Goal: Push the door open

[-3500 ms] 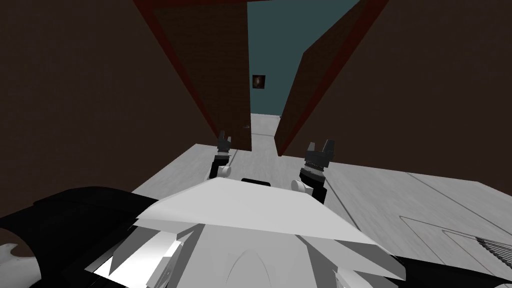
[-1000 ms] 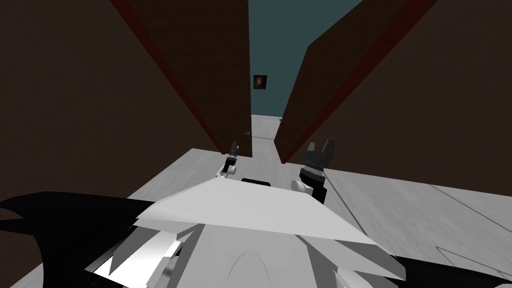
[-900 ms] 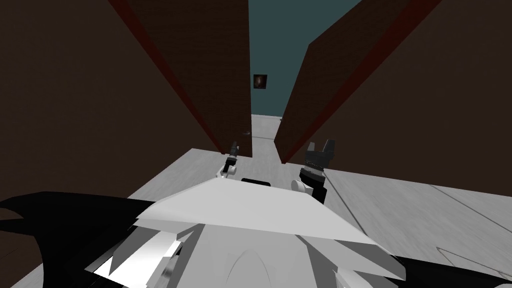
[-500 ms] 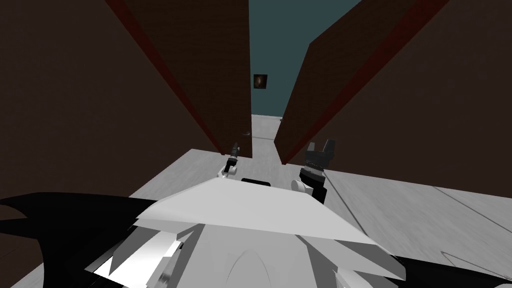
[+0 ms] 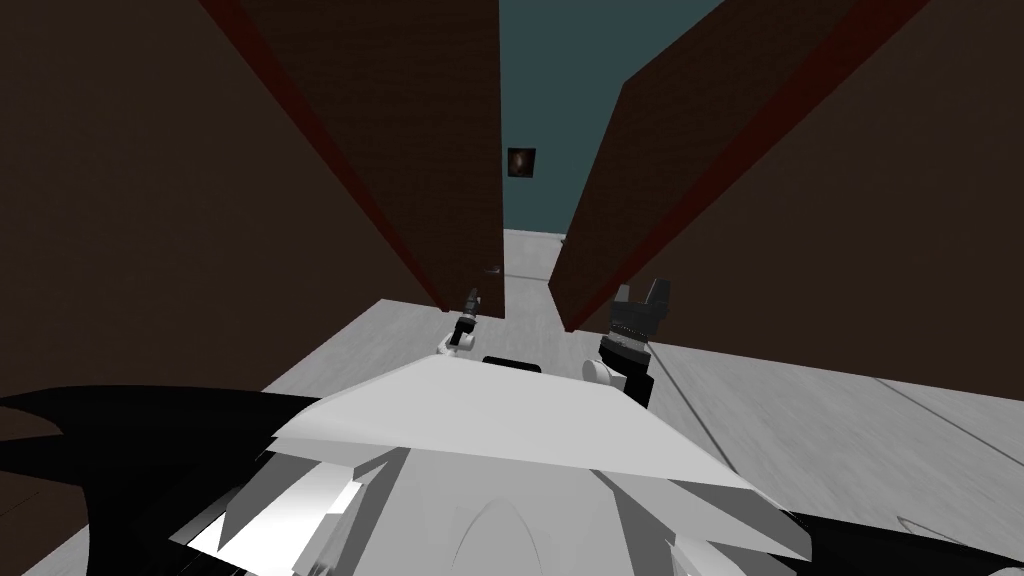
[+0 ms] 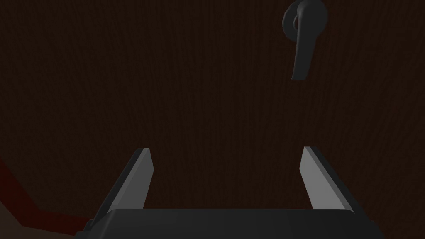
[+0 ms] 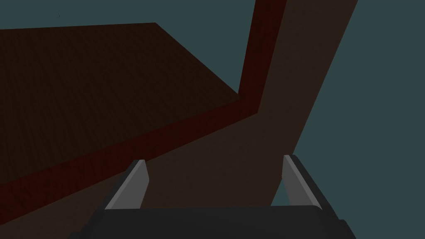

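Note:
The dark brown door (image 5: 430,150) stands ahead on the left in a dark red frame (image 5: 330,150), its free edge beside a narrow gap that shows a teal wall. A small dark lever handle (image 5: 492,268) sits low near that edge. My left gripper (image 5: 470,299) is still a little short of the door face, just below the handle. In the left wrist view the door surface (image 6: 166,83) lies close ahead, the handle (image 6: 305,37) hangs beyond one fingertip, and the left gripper (image 6: 226,174) is open and empty. My right gripper (image 5: 640,298) is open in front of the gap's right side.
A second brown panel (image 5: 620,200) with a red strip bounds the gap on the right. Dark brown walls (image 5: 150,200) flank both sides. Pale grey floor (image 5: 800,420) lies underneath. A small dark picture (image 5: 520,161) hangs on the teal wall beyond.
Since 3.5 s ago I have moved closer to the door, and my left gripper has shifted right towards the door's edge below the handle. Over the last second I crept slightly forward.

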Controlling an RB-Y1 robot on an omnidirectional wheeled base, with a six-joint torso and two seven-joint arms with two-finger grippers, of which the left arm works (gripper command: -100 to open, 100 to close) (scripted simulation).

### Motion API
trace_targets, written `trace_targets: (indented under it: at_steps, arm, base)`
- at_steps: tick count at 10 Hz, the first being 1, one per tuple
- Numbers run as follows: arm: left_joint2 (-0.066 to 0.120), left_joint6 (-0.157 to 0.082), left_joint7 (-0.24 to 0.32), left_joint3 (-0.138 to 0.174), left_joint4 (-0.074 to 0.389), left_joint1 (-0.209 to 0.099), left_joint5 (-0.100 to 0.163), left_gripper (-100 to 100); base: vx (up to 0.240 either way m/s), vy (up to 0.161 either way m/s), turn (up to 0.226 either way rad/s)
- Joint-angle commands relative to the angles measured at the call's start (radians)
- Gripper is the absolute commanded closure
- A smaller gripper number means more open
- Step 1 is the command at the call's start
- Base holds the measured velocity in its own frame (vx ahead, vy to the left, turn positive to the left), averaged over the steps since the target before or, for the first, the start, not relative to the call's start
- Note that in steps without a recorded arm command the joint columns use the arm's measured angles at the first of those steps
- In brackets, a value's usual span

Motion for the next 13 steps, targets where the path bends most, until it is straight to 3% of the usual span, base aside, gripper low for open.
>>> trace_targets:
  at_steps: [1,7,13]
  arm:
    - [0.001,-0.012,0.004,0.002,0.050,-0.022,-0.002,-100]
    - [-0.001,-0.057,0.015,0.005,0.226,-0.092,-0.009,-100]
    - [-0.005,-0.092,0.025,0.007,0.363,-0.147,-0.015,-100]
  base:
    - [0.087,0.006,0.006]
    - [0.099,0.021,0.004]
    - [0.095,0.013,0.003]
